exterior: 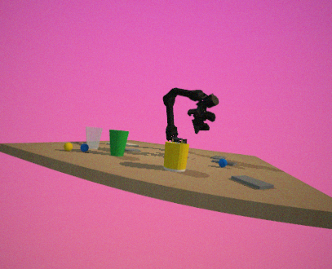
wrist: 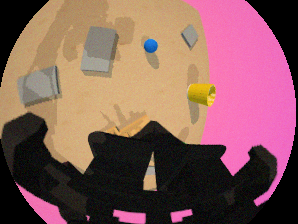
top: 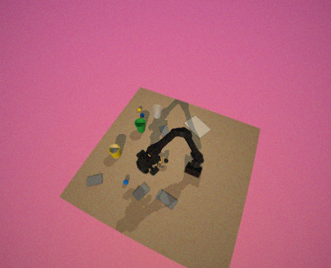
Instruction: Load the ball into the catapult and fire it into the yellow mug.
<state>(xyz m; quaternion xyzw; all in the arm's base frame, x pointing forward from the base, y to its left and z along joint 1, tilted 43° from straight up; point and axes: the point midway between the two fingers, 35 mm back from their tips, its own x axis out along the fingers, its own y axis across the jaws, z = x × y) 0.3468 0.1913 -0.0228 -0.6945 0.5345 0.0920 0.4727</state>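
The claw [top: 154, 171] [exterior: 197, 130] [wrist: 152, 123] is raised above the brown tabletop [top: 222, 183] [exterior: 108, 167] [wrist: 135, 85], its fingers together, with nothing between them. The catapult [top: 161, 163] [wrist: 131, 126], of light wooden parts, stands close by the claw in the top view; in the wrist view its pieces show just beyond the dark fingers, which partly hide it.

Farther out, a blue ball [top: 125, 182] [exterior: 223, 163] [wrist: 150, 46] rests on the tabletop, apart from both claw and catapult. Which ball is meant for loading cannot be told. The yellow mug [top: 115, 151] [exterior: 176, 156] [wrist: 201, 94] stands upright, to the left of the claw in the top view and well apart from it. A thick gray block [top: 141, 191] [wrist: 99, 49] lies near the blue ball, and a second gray block [top: 167, 199] [wrist: 38, 86] lies beside the first. A flat gray slab [top: 94, 179] [exterior: 252, 182] [wrist: 190, 36] lies beyond the ball, toward the table's edge.

On the other side of the mug stand a green cup [top: 140, 125] [exterior: 118, 143] and a whitish cup [top: 157, 111] [exterior: 94, 138]. Near them rest another blue sphere [top: 142, 115] [exterior: 84, 147] and a yellow sphere [top: 139, 110] [exterior: 68, 146].
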